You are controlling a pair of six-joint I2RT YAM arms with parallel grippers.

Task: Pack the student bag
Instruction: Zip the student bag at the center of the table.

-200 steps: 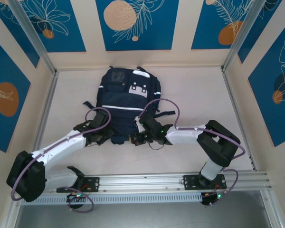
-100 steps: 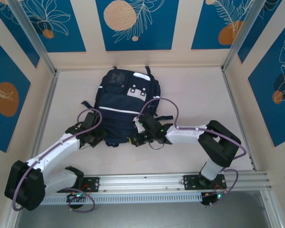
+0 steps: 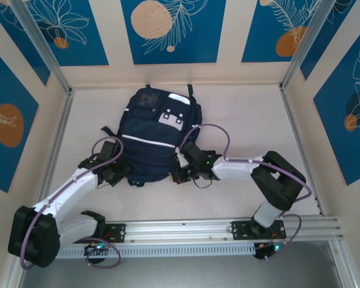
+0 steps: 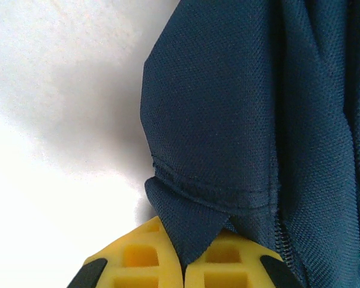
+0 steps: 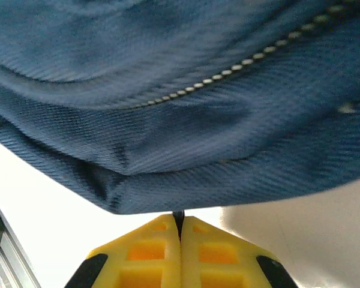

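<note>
**Leftward pull twists the bag**

Since a second ago my left gripper [image 3: 115, 173] has swung toward the left edge of the table [image 3: 246, 114]. The student bag [image 3: 156, 138], lying mid-table nearer the far edge, has twisted with it. That gripper is clamped tight on a corner of navy fabric. My right gripper [image 3: 179, 174] is closed too, tips against the bag's near hem; whether cloth is pinched there I cannot tell. I should pull slowly and evenly, so the corner doesn't slip free.
</note>
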